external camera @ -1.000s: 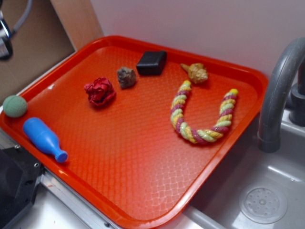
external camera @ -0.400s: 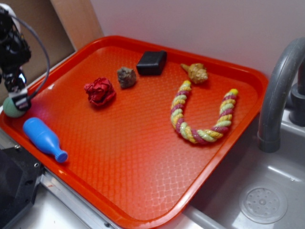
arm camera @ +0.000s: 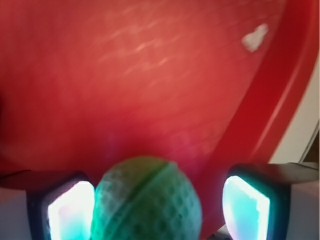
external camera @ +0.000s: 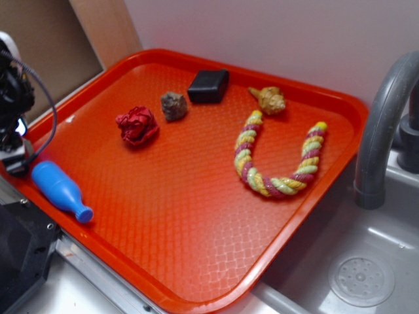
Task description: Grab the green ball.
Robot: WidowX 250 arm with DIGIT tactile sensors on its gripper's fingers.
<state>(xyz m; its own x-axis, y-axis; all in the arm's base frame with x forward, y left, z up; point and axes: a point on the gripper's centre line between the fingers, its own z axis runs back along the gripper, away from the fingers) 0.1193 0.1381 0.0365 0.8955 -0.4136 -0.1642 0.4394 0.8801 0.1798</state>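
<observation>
ball sits between the open fingers, closer to the left one

in the wrist view the left fingertip (arm camera: 70, 210) is just beside the green ball (arm camera: 147, 200), the right one stands apart; the gripper (external camera: 14, 154) is wide open, holding nothing, low at the red tray (external camera: 196, 216) left corner, where it hides the ball.

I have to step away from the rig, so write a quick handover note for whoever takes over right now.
Gripper: open, lowered at the tray's left edge, one finger on each side of the green ball.
Green ball: on the tray between the fingers, nearer the left finger; hidden behind the arm in the exterior view.
Done: approach and straddle.
Left: close on the ball and lift. The blue bottle toy lies close by.
</observation>
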